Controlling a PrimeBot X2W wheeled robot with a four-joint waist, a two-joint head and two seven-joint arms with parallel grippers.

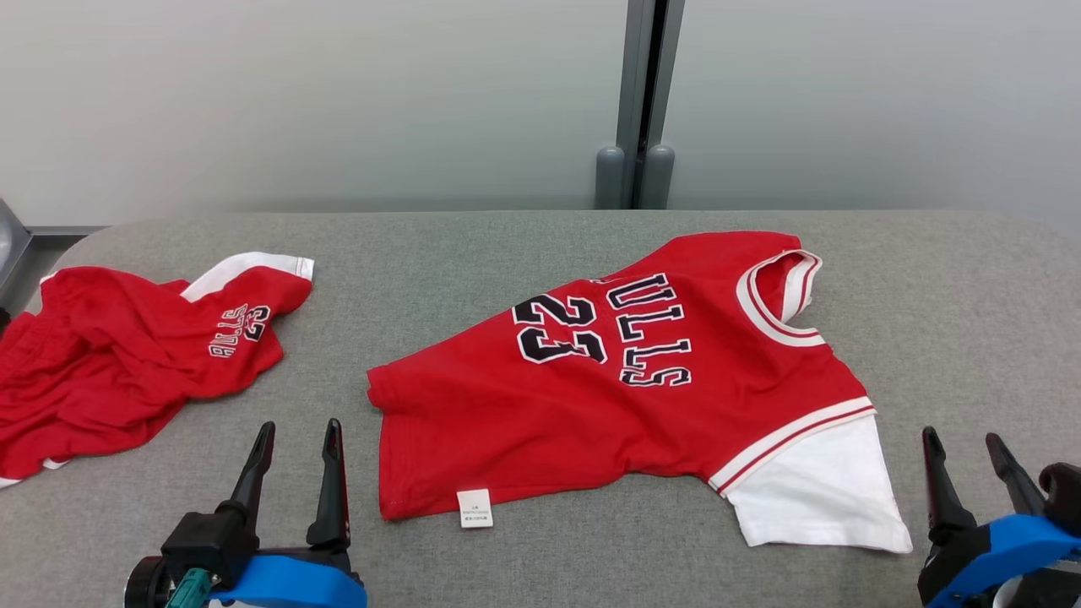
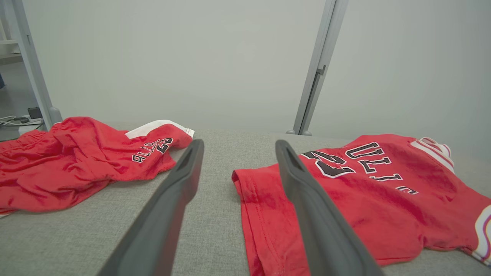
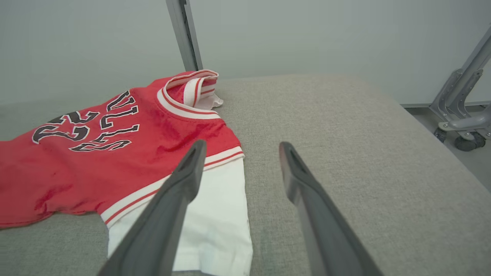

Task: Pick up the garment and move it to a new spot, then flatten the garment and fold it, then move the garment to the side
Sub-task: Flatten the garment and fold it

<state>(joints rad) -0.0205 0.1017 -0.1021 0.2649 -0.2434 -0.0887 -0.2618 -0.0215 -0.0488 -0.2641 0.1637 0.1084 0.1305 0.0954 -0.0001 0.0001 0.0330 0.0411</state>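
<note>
Red with white trim, the shirt [image 1: 608,405] lies spread across the middle of the grey table [image 1: 507,245]. Its collar points to the upper right of the frame and its hem to the lower left, where a small white label [image 1: 475,508] sticks out. Black letters and numbers run sideways across the chest. One white sleeve [image 1: 819,494] lies flat at the lower right. Red shorts [image 1: 118,355] lie crumpled at the table's left edge, well apart from the shirt. The left fingers [image 1: 252,473] are released and empty at the lower left, near the hem. The right fingers [image 1: 936,481] are likewise spread and empty at the lower right, just beside the sleeve.
</note>
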